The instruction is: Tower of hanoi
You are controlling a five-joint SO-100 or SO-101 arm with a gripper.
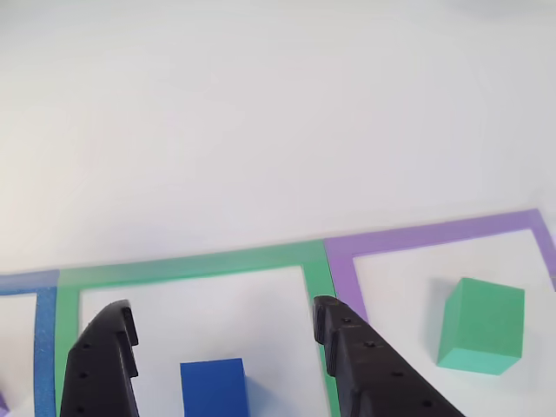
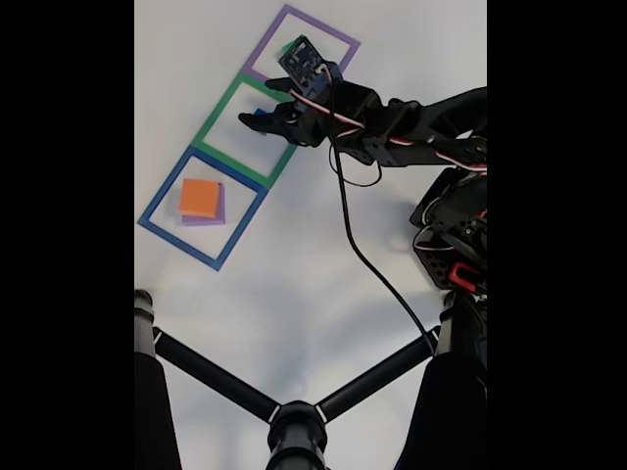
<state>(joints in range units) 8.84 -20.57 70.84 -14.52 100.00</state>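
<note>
Low in the other view, the tool (image 1: 221, 323) stands spread wide, its two black fingers (image 1: 104, 360) rising from the bottom edge with nothing between them but air. The blue block (image 1: 214, 387) sits at the bottom of that view, between the fingers yet apart from both, inside the green tape outline (image 1: 191, 265). To the right of it, in the lower right of the same view, the green block (image 1: 482, 326) rests inside the purple tape outline (image 1: 434, 234), slightly turned against the tape lines. A strip of the blue tape outline (image 1: 43, 347) runs down the lower left edge. All of this lies on a white tabletop (image 1: 261, 113).

Seen in the fixed view, the three outlines form a diagonal row from the upper middle of the frame down to the left: purple highest, green in the middle, blue lowest. The arm (image 2: 411, 122) reaches in from the right edge toward the upper middle, and its tool (image 2: 257, 106) hangs over the green outline, where a bit of the blue block (image 2: 261, 116) shows beside the fingertips. A sliver of the green block (image 2: 290, 45) peeks out at the purple outline, mostly hidden by the wrist camera. Left of centre, within the blue outline (image 2: 162, 201), the orange block (image 2: 200, 198) lies on top of the purple block (image 2: 204, 219), whose edge shows below and to the right of it. A black stand (image 2: 294, 421) with three legs fills the bottom of the frame.
</note>
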